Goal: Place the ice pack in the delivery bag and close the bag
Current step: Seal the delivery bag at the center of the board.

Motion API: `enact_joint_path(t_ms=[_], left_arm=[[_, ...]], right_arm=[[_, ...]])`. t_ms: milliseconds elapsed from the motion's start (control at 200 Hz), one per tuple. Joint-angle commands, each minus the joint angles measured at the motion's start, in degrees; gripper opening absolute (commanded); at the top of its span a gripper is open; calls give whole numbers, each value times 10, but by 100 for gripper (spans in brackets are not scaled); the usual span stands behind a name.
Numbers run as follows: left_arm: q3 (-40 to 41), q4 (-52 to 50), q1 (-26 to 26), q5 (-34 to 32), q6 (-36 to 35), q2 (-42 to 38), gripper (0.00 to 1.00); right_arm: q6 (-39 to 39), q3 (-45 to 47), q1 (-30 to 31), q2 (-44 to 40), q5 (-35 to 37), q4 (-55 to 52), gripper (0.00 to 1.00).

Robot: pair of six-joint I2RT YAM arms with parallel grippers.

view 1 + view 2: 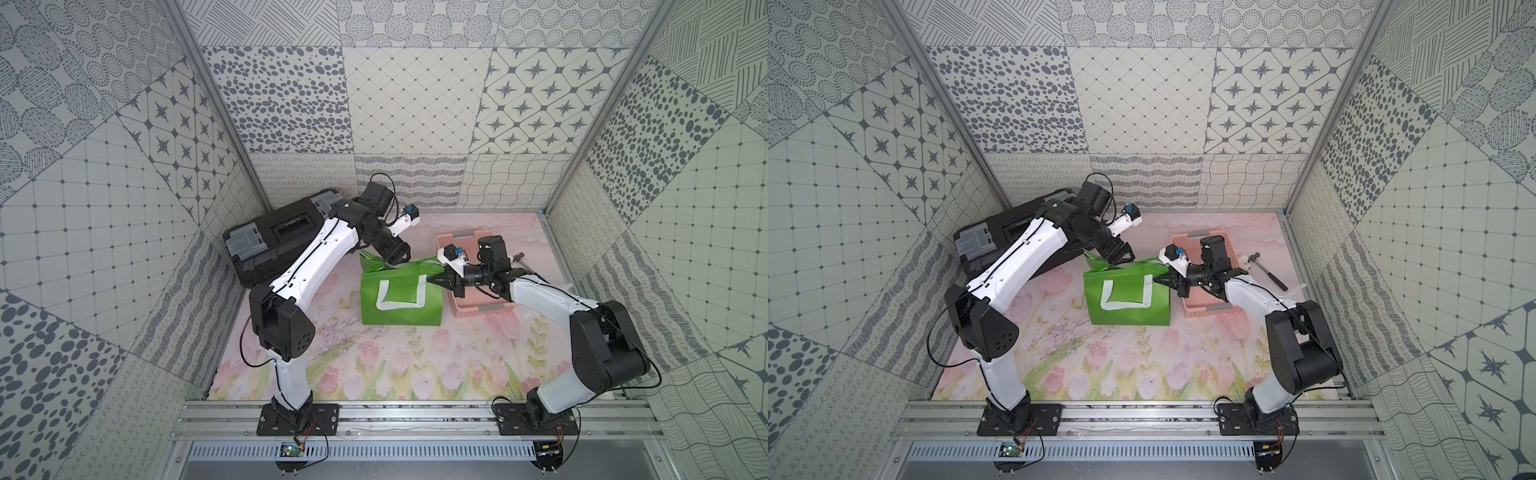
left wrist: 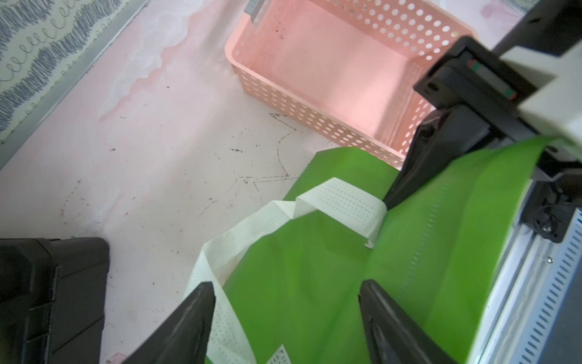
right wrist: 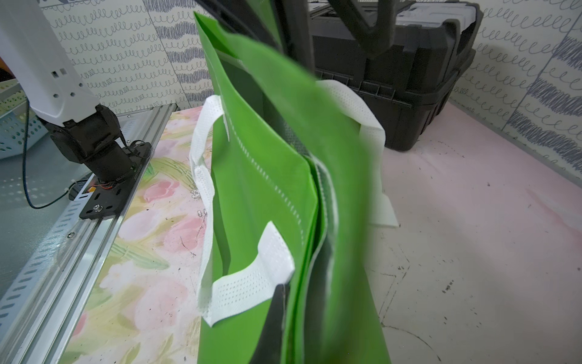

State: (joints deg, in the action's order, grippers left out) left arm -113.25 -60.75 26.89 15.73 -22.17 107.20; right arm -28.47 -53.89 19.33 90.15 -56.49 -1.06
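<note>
The green delivery bag [image 1: 399, 301] [image 1: 1127, 301] stands upright mid-table, its top pinched flat and its white strap handles [image 3: 248, 293] hanging loose. My right gripper [image 1: 435, 279] [image 3: 294, 318] is shut on the bag's top edge at the right corner; in the right wrist view green fabric hides one finger. Above the bag's top left corner, my left gripper [image 1: 395, 257] [image 2: 286, 288] is open, with green fabric and a white strap [image 2: 340, 201] showing between its fingers. The ice pack is out of view in every frame.
A pink perforated basket [image 1: 484, 311] [image 2: 283, 101] sits right of the bag, under my right arm; its visible inside is empty. A black toolbox [image 1: 266, 245] [image 3: 409, 78] stands at the back left. A hammer [image 1: 1268, 272] lies to the right of the basket near the right wall.
</note>
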Motion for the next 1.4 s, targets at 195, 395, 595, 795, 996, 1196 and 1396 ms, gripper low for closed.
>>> enact_joint_path(t_ms=[195,395,595,795,996,1196,1396], left_arm=[[60,17,3,109,-18,-25,83],[82,38,3,100,-23,-26,83],[105,69,9,74,-22,-29,81],[118,87,27,14,-31,-22,79],[130,122,33,-24,-21,-17,70],[131,134,35,-37,-12,-10,67],[130,132,39,-55,-11,-4,66]], right_arm=[[18,-22,-1,10,9,37,0],[25,-31,-1,14,8,37,0],[36,-40,0,19,6,32,0],[39,-39,0,16,6,32,0],[26,-30,-1,4,12,15,13],[8,-23,-1,-8,4,-12,55],[25,-51,-3,-9,-26,-36,82]])
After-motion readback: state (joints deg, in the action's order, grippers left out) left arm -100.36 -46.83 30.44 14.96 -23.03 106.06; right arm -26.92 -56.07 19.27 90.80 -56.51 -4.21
